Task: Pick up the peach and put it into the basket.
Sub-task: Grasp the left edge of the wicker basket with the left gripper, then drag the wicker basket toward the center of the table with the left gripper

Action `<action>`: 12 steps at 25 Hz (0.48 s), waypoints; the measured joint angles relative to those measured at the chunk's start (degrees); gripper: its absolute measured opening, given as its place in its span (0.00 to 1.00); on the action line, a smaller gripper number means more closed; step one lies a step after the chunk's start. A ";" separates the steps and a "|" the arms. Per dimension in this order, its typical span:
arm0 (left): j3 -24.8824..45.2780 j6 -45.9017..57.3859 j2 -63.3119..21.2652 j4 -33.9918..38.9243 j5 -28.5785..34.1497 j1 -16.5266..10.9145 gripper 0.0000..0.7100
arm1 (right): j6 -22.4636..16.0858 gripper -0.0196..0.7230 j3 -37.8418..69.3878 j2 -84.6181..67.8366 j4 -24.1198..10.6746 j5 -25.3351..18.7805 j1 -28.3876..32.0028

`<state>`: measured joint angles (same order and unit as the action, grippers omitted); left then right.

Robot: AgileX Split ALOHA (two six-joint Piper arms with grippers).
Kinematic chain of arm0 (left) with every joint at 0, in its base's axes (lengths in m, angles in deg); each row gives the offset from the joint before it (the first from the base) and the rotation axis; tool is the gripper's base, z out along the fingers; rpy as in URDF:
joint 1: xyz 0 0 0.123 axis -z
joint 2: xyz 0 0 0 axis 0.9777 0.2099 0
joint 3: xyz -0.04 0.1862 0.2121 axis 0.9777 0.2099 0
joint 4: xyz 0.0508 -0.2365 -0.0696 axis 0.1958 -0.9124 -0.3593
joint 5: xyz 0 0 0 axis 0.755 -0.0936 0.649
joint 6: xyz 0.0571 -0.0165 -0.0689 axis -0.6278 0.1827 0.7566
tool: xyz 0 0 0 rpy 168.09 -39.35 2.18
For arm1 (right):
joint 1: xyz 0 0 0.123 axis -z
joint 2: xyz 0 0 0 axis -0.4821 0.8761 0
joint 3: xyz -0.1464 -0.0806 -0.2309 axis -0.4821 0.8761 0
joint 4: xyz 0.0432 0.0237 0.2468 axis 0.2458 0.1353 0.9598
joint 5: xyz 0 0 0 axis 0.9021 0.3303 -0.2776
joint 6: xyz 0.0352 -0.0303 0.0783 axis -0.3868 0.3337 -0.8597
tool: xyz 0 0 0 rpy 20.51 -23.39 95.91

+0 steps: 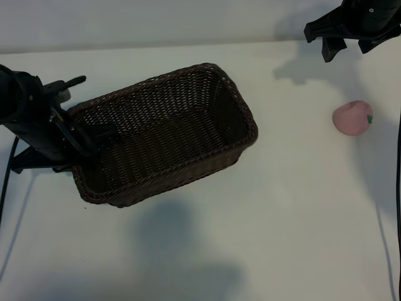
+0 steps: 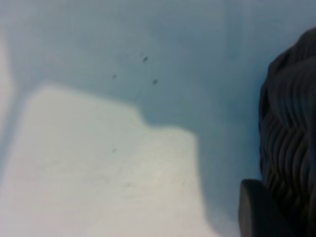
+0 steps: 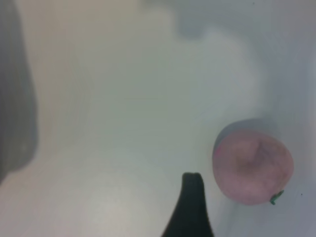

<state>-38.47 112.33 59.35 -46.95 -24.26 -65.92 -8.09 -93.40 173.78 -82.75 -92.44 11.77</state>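
On the white table (image 1: 263,226) lie one basket (image 1: 164,135) and one peach (image 1: 352,117), and two arms work over them. Nothing else rests on the surface besides the arms' shadows and dark cables (image 1: 7,172) trailing down at the left and right edges. The basket, dark brown wicker with a braided rim, sits left of centre, turned at an angle, and holds nothing. The peach, pale pink with a small green leaf mark, lies well apart from it near the right edge, on bare table, with nothing between the two. The left gripper (image 1: 94,137) is down at the basket's left end, one finger (image 1: 103,133) reaching inside over the rim; the left wrist view shows a dark finger (image 2: 259,212) pressed against the outside of the weave, so the jaws appear closed on the basket's end wall. The right gripper (image 1: 344,45) hangs at the upper right, above the table and beyond the peach, its fingers spread wide and holding nothing; in its wrist view one dark fingertip (image 3: 191,197) shows just beside the peach, apart from it.
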 joint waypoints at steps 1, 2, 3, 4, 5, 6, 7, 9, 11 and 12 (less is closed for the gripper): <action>0.00 0.00 0.00 -0.23 -0.06 0.00 0.17 | 0.00 0.82 0.00 0.00 0.00 0.00 0.00; 0.00 0.00 0.00 -0.38 -0.06 0.00 0.17 | 0.00 0.82 0.00 0.00 0.00 0.00 0.00; 0.00 0.00 0.00 -0.37 -0.06 0.00 0.17 | 0.00 0.82 0.00 0.00 0.00 0.00 0.00; 0.00 0.00 0.00 -0.44 -0.13 0.00 0.17 | 0.00 0.82 0.00 0.00 0.00 0.00 0.00; 0.00 0.00 0.00 -0.59 -0.27 0.00 0.17 | 0.00 0.82 0.00 0.00 0.00 0.00 0.00; 0.00 -0.59 0.00 -1.14 -0.39 0.00 0.17 | 0.00 0.82 0.00 0.00 0.00 0.00 0.00; 0.00 -1.54 0.00 -2.01 -0.56 0.00 0.17 | 0.00 0.82 0.00 0.00 0.00 0.00 0.00; 0.00 -5.11 -0.21 -5.54 -1.17 -0.07 0.16 | 0.00 0.82 0.00 0.00 0.00 0.00 0.00; 0.00 -9.63 -1.05 -9.82 -1.31 -0.07 0.14 | 0.00 0.82 0.00 0.00 0.00 0.00 0.00; 0.00 -13.02 -1.73 -12.55 -1.25 -0.28 0.13 | 0.00 0.82 0.00 0.00 0.00 -0.07 0.00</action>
<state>-38.47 99.31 57.61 -59.50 -25.51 -66.20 -8.09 -93.40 173.78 -82.75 -92.51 11.77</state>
